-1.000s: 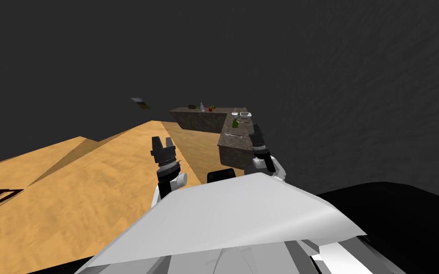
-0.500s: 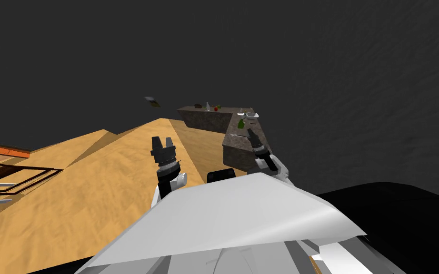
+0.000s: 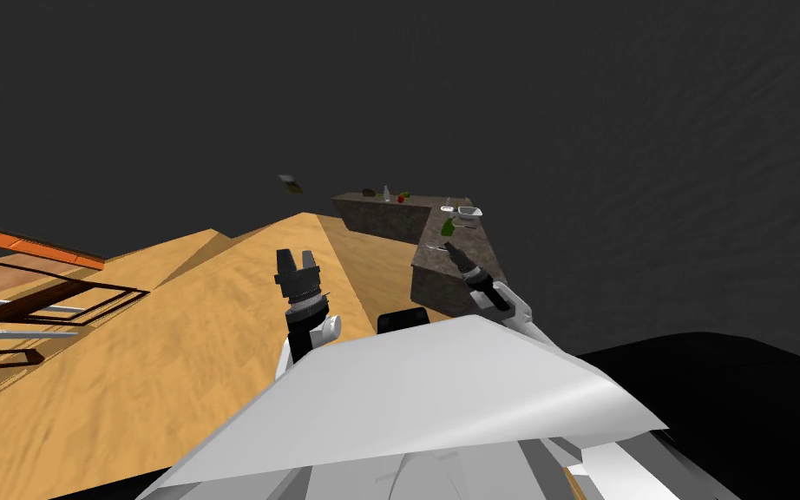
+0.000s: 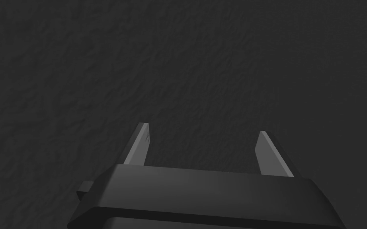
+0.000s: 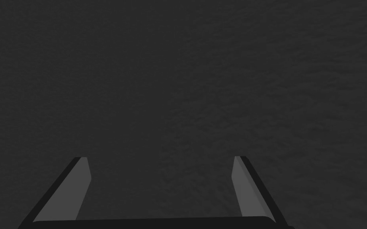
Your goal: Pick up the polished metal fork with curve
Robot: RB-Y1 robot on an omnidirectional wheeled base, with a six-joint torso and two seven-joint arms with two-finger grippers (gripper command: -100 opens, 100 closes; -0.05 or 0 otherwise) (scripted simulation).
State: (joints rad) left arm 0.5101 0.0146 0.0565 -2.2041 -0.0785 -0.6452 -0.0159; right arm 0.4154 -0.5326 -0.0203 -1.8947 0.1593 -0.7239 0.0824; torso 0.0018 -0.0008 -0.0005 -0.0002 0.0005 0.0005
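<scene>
Brown counter (image 3: 472, 252) — right fingers (image 5: 242, 187) apart

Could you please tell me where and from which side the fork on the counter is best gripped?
The fork lies flat on the near end of the counter, beside the open right gripper, so probably pinch across its handle from above. Its curve is too small to tell.

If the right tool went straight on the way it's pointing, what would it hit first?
Probably the dark grey textured wall: between the open fingers of the right tool the way looks free up to it. How far off is unclear.
</scene>
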